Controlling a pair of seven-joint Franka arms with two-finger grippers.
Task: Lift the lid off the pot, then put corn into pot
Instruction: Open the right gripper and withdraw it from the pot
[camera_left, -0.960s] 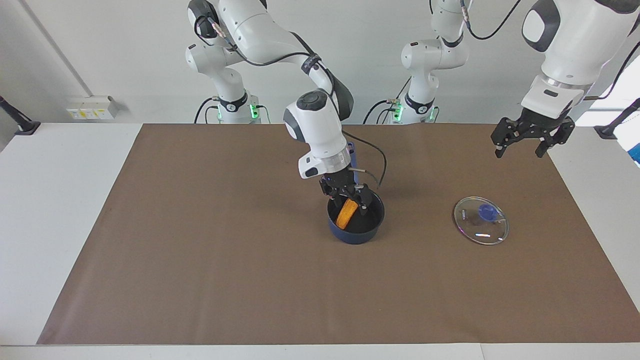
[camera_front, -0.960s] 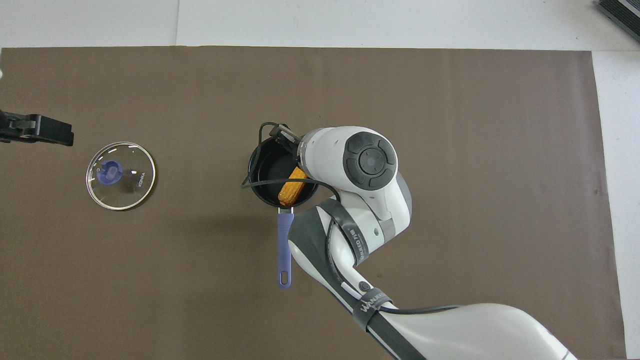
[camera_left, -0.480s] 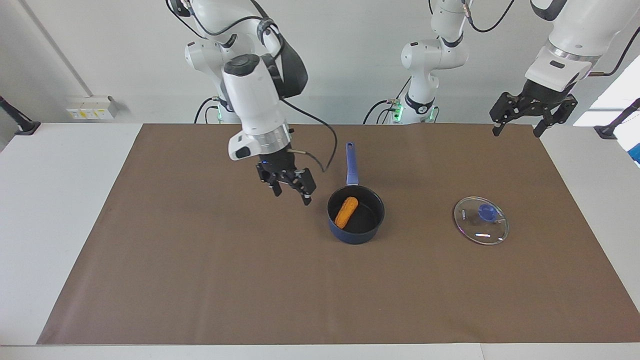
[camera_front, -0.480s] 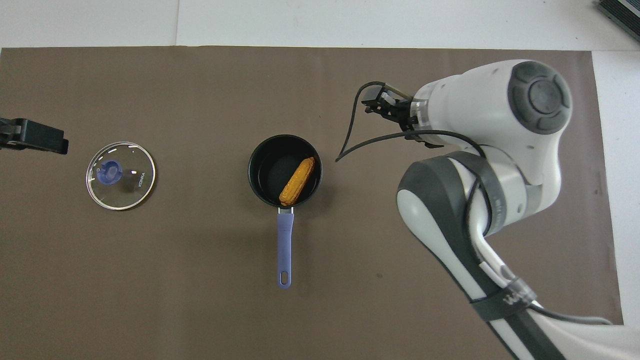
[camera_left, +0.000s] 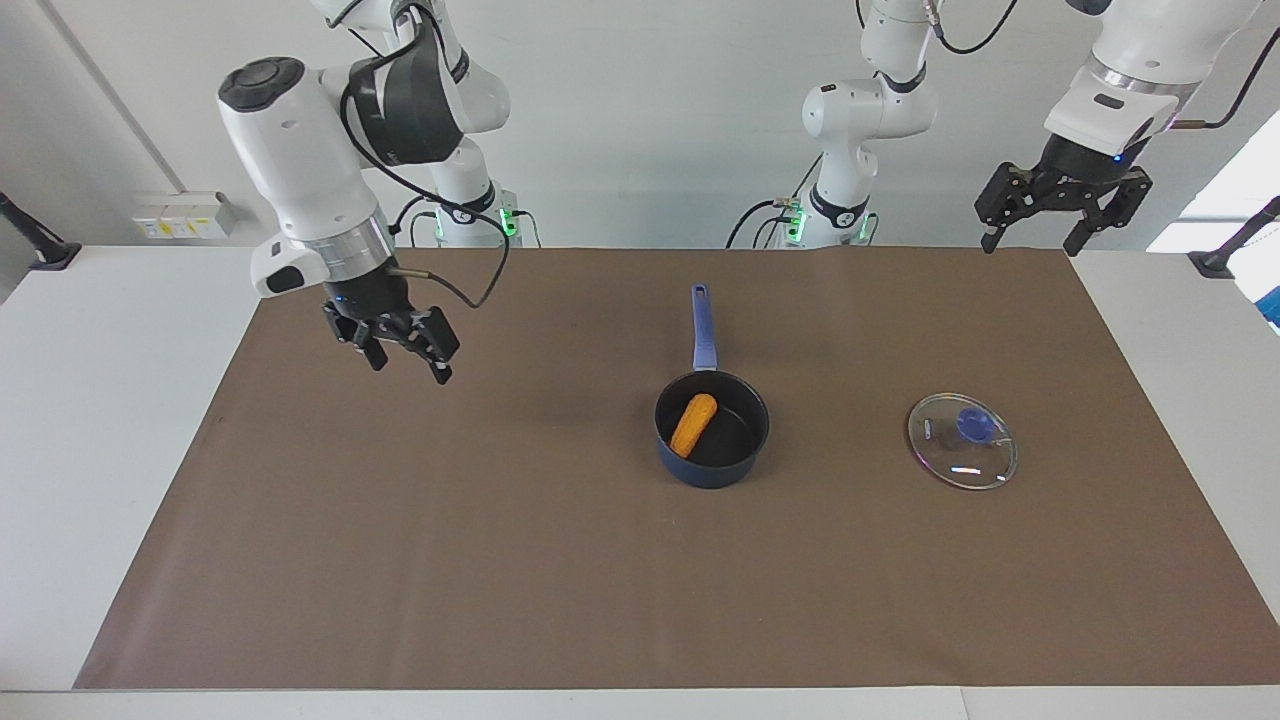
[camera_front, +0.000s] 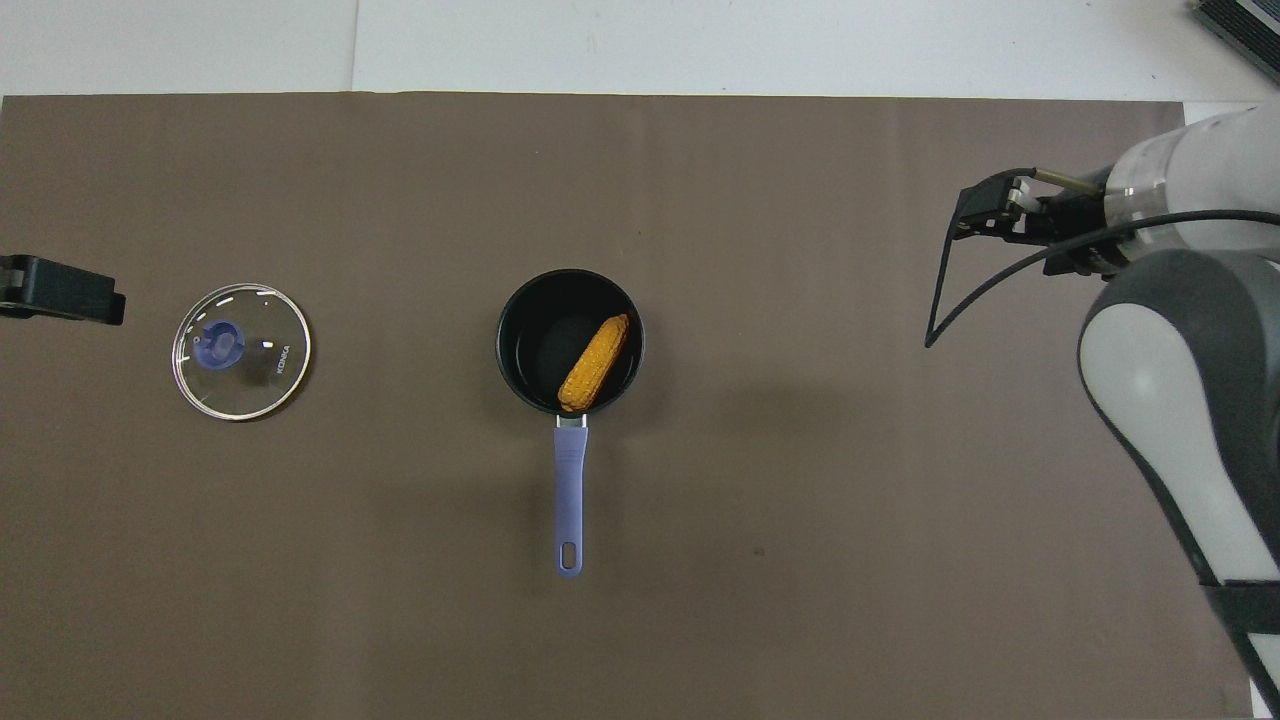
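The dark blue pot (camera_left: 716, 470) stands at the middle of the brown mat, its long handle (camera_left: 704, 325) pointing toward the robots. The yellow-orange corn (camera_left: 693, 423) lies inside it, and shows in the overhead view (camera_front: 594, 363) leaning against the pot (camera_front: 540, 345) wall. The glass lid (camera_left: 962, 441) with its blue knob lies flat on the mat toward the left arm's end; it also shows from above (camera_front: 241, 350). My right gripper (camera_left: 408, 365) is open and empty, raised over the mat toward the right arm's end. My left gripper (camera_left: 1030, 240) is open and empty, raised over the mat's corner beside the lid's end.
The brown mat (camera_left: 500, 560) covers most of the white table (camera_left: 90, 420). In the overhead view the right gripper (camera_front: 980, 212) with a black cable loop hangs near the mat's edge, and a part of the left gripper (camera_front: 60, 301) shows at the frame's edge.
My right gripper let go of the corn in the pot, rose and swung away toward the right arm's end. My left gripper rose and drew back toward the robots.
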